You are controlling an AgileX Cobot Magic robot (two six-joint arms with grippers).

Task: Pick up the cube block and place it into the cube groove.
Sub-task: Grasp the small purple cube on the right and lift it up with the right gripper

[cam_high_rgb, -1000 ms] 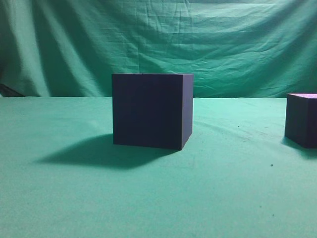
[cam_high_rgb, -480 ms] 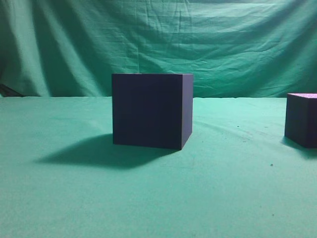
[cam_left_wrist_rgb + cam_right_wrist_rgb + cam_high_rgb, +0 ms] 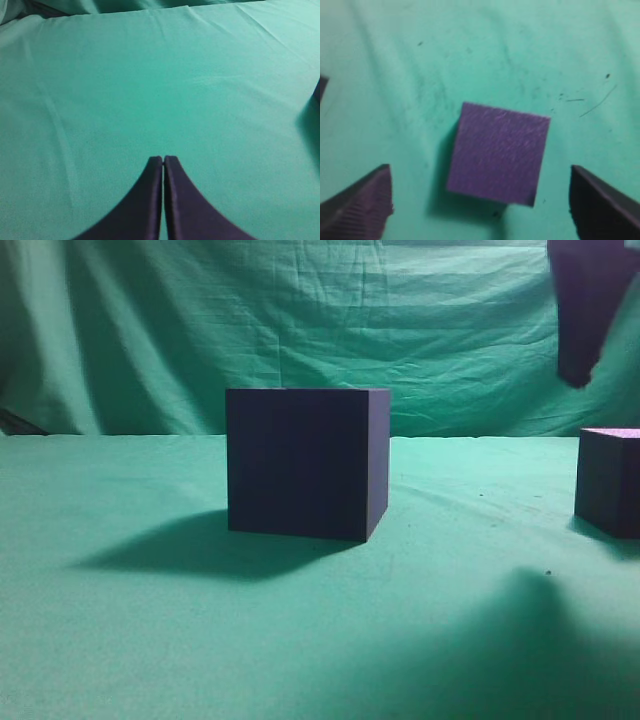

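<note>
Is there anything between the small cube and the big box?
No. In the exterior view, only bare green cloth separates the small cube from the big box.

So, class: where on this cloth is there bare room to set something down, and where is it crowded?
Bare cloth lies left of the cube groove, in front of it, and between it and the cube block. The closed left gripper hangs over bare cloth too. The block's spot is crowded: the open right gripper straddles it.

Exterior view level along the table; right wrist view straight down (shared cube block (image 3: 496, 154)).
</note>
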